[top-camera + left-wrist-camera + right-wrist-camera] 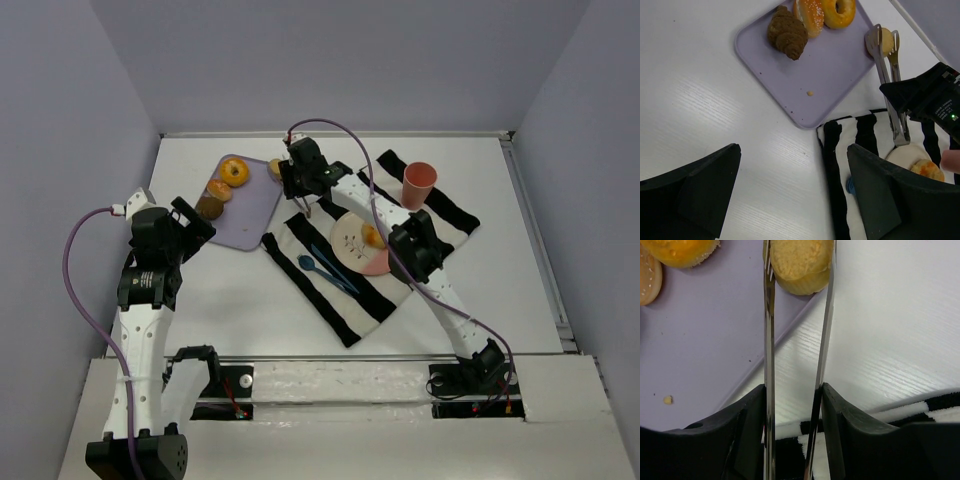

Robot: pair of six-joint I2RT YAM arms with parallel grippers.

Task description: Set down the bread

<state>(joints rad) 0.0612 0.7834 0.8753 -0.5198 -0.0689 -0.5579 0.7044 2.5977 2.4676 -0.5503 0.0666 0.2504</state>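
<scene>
White table (pixel 230 300); tongs (pixel 769 340) pinch pale round bun (pixel 800 262).

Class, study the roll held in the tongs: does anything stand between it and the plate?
Nothing visible does. The tongs grip the roll at the tray's edge. Only bare table and flat striped cloth lie between it and the plate. A bun already sits on the plate; the cup stands beyond.

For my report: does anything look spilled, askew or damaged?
Only small things: a crumb lies loose on the purple tray, and the striped cloth lies diagonally on the table. Nothing looks spilled.
</scene>
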